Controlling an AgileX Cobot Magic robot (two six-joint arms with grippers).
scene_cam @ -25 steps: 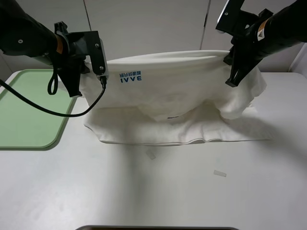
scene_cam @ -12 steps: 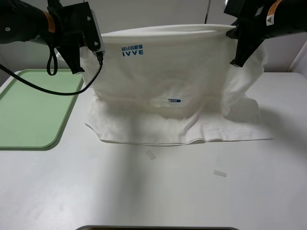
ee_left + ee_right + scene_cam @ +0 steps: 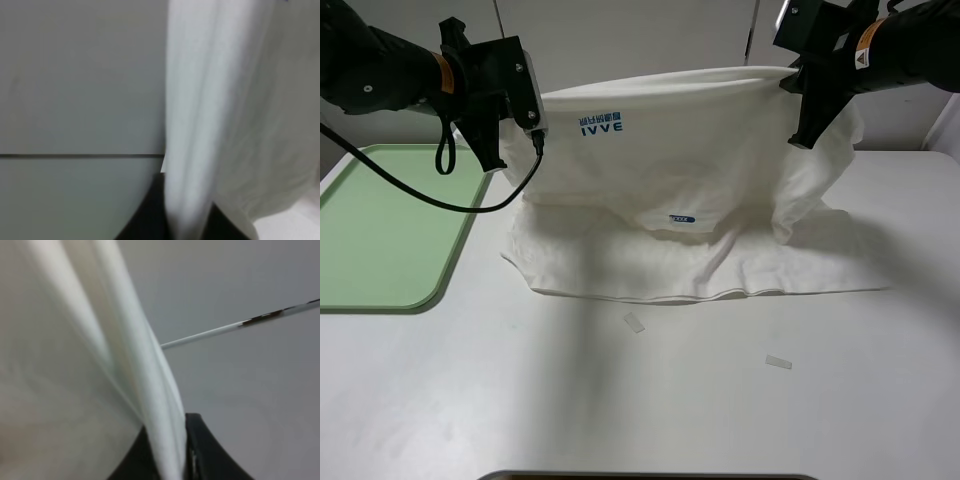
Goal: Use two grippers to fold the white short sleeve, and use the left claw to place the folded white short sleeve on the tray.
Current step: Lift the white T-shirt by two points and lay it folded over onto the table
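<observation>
The white short sleeve (image 3: 670,170) hangs stretched between both arms, its lower part resting on the table; blue "IVVE" lettering shows near its upper left. My left gripper (image 3: 525,135) is shut on the shirt's left top edge, above the table next to the tray. My right gripper (image 3: 798,135) is shut on the right top edge. In the left wrist view the white cloth (image 3: 195,125) runs up from between the black fingers. In the right wrist view the cloth (image 3: 150,405) is pinched between the black fingers too. The pale green tray (image 3: 380,230) lies at the left.
Two small white tape strips (image 3: 634,322) (image 3: 778,362) lie on the white table in front of the shirt. A grey wall with panel seams stands behind. A dark edge (image 3: 650,476) shows at the table's front.
Both grippers lifted the shirt's top edge high, then came down a little and forward; the raised cloth now hangs lower, and the lettering sits lower than half a second ago.
</observation>
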